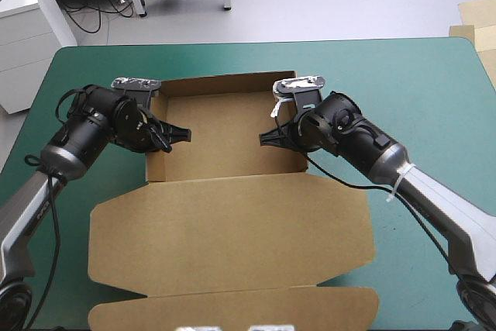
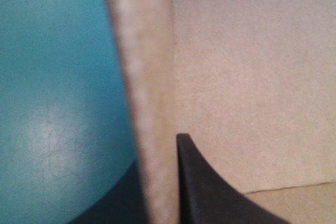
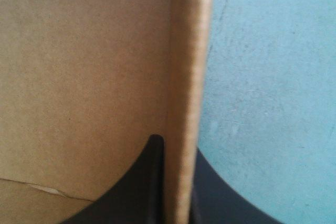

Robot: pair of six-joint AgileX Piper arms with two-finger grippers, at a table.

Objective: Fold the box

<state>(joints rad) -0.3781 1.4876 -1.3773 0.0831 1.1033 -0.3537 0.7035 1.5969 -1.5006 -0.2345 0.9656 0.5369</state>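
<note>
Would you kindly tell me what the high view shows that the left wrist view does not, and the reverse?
Only the high view: the whole box, an open tray with its lid flat, and the right gripper at its right side. Only the left wrist view: up close, the left gripper with its jaws pinching the left wall, one inside, one outside. Both: brown board and the teal-green cover.
</note>
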